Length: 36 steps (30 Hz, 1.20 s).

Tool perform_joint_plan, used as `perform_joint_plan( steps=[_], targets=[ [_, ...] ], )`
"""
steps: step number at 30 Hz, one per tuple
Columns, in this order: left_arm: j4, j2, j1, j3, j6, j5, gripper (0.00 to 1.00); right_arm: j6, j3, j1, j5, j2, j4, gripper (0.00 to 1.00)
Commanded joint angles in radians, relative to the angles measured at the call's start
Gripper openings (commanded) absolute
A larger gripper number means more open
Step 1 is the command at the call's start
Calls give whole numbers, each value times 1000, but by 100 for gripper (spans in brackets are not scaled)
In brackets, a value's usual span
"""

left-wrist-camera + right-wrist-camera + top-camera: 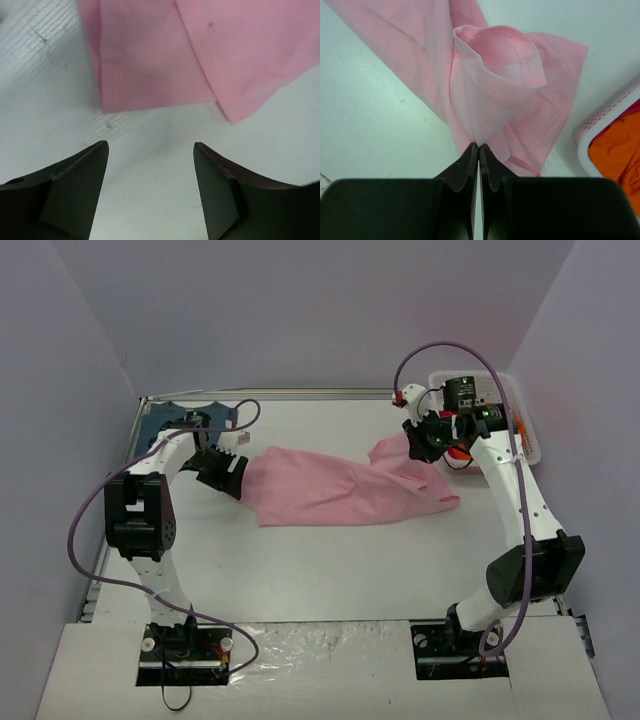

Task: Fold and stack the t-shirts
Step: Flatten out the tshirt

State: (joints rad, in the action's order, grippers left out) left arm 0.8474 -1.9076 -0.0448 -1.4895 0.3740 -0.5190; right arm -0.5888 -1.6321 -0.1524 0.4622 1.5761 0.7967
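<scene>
The light pink t-shirt point(340, 485) lies spread across the middle of the table, its right end bunched and lifted. My right gripper point(418, 443) is shut on that raised end; in the right wrist view the fingertips point(478, 146) pinch a hemmed fold of the pink t-shirt point(492, 75). My left gripper point(226, 476) stands open at the shirt's left edge. In the left wrist view the left gripper point(150, 145) holds nothing and hovers over bare table just short of the pink hem point(155, 100). A dark teal-blue t-shirt point(187, 419) lies at the back left corner. An orange t-shirt point(618, 150) sits in the basket.
The white mesh basket point(522, 420) stands at the back right, close behind my right wrist; its rim point(607, 115) shows in the right wrist view. Purple walls enclose the table on three sides. Purple cables loop off both arms.
</scene>
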Motion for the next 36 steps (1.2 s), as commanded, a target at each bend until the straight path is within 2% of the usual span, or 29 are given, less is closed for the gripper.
perform_joint_plan(
  steps=[1,4,10,17,25,36],
  targets=[
    [-1,-3,14,-52,-61,-21,68,-28,109,-6,17,22,44,0],
    [56,-86,25,-129,-83,-99,68,-29,143,-4,12,36,36,0],
    [234,-274,29,-417,-93,-416,66,-23,158,-6,26,90,16,0],
    [279,-456,28,-665,-216,-653,63,-2,172,-7,32,143,-20,0],
    [249,-542,8,-721,-271,-662,61,7,192,-9,36,167,-45,0],
    [268,-617,-6,-750,-262,-632,60,12,187,-9,36,193,-51,0]
  ],
)
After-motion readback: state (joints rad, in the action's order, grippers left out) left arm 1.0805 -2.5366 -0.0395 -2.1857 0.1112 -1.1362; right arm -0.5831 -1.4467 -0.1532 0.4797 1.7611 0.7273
